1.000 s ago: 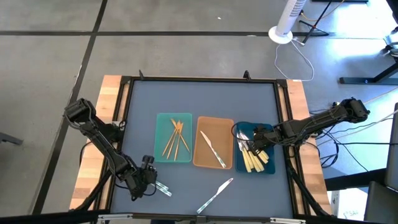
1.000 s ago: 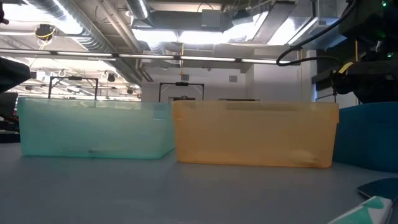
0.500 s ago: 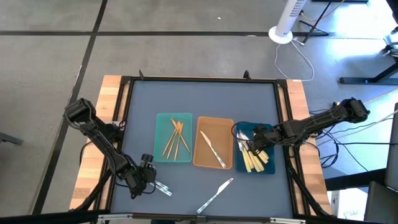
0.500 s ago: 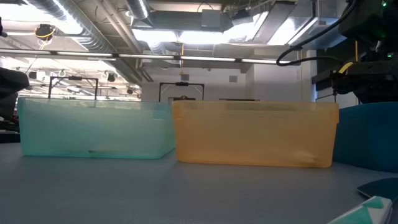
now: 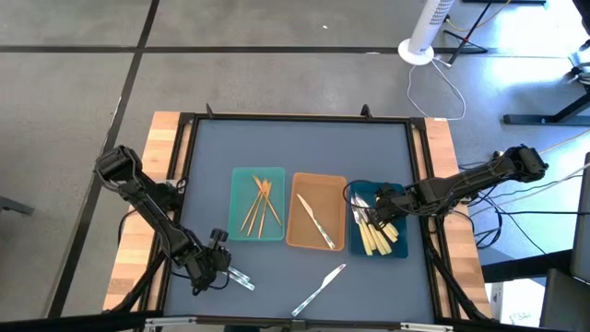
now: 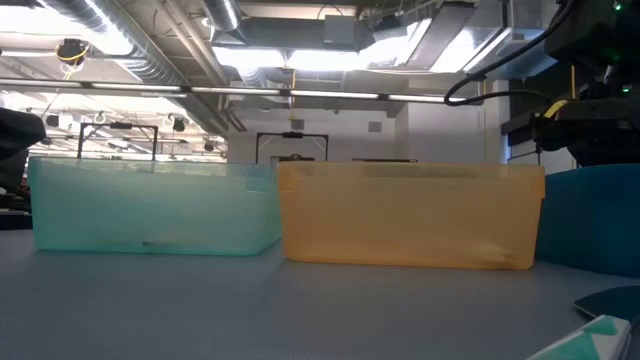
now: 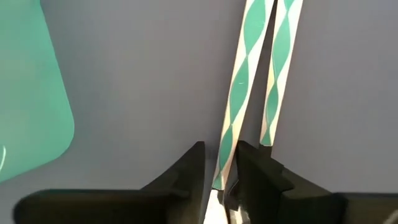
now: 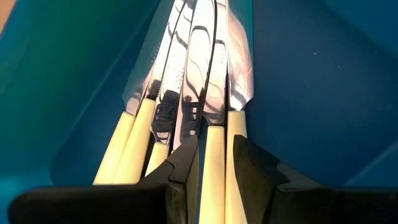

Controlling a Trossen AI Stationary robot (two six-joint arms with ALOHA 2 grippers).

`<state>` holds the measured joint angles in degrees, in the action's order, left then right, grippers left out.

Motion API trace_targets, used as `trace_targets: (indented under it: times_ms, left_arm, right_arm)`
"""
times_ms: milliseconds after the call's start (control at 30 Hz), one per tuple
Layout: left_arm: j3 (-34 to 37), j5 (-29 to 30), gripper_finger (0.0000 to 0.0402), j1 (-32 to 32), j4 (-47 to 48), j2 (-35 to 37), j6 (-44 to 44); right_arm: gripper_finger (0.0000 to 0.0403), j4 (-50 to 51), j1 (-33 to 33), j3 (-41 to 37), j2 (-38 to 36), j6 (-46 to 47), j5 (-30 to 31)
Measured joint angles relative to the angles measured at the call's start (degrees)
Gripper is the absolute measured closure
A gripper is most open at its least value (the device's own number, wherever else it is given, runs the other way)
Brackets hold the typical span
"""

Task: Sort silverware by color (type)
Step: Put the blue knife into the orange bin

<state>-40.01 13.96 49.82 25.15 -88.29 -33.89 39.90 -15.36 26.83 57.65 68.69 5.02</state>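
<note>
My left gripper point(image 5: 224, 268) is low over the table's near left, part open around one of two green-and-cream-handled utensils point(image 5: 242, 279) that lie side by side on the mat. My right gripper point(image 5: 371, 218) reaches into the dark-blue tray point(image 5: 398, 249), part open around one of several yellow-handled knives point(image 8: 186, 93) lying flat there. Slim gold utensils point(image 5: 261, 205) lie in the teal tray point(image 5: 237, 180). One silver knife point(image 5: 315, 221) lies in the tan tray point(image 5: 334, 184). Another utensil point(image 5: 320, 288) lies flat on the mat near the near edge. My left gripper has one utensil between its two part-open fingers, which lie along it. The utensil lies flat on the mat, close beside the second one point(image 7: 278, 74). My right gripper has a knife's yellow handle point(image 8: 214, 152) between its two fingers, which point along the knife. The knife lies among the others on the tray floor.
The three trays stand side by side mid-table: teal point(image 6: 150, 205), tan point(image 6: 410, 215), dark-blue point(image 6: 595, 220). A black raised frame point(image 5: 295, 117) borders the mat. There is bare mat beyond the trays and along the near edge. A white fan base point(image 5: 417, 51) stands on the floor beyond the table.
In the low view a dark part of my left arm at the picture's left edge has sunk slightly. Nothing else has visibly moved.
</note>
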Motion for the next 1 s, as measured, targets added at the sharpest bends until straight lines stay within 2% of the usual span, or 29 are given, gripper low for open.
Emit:
trace_targets:
  times_ms: [333, 533, 900, 1000]
  left_arm:
    - [0.06, 0.15, 0.0383, 0.0, -0.7, -0.04, 0.15]
    - [-1.48, 0.25, 0.0378, -0.07, 0.29, -0.17, 3.78]
    - [-8.02, 0.46, 0.0376, -2.07, 1.83, -0.17, 11.55]
    - [-10.52, 1.1, 0.0376, -2.93, 3.22, -0.15, 15.28]
  right_arm:
    - [0.0315, 0.01, -0.02, 0.01, -0.02, -0.01, -1.62]
    - [0.0315, 0.13, -0.02, 2.58, -0.02, -2.68, -1.73]
    - [0.0315, -0.25, -0.02, 12.07, -0.02, -6.18, -1.6]
    - [0.0315, -3.75, -0.02, 13.38, -0.04, -6.19, -1.58]
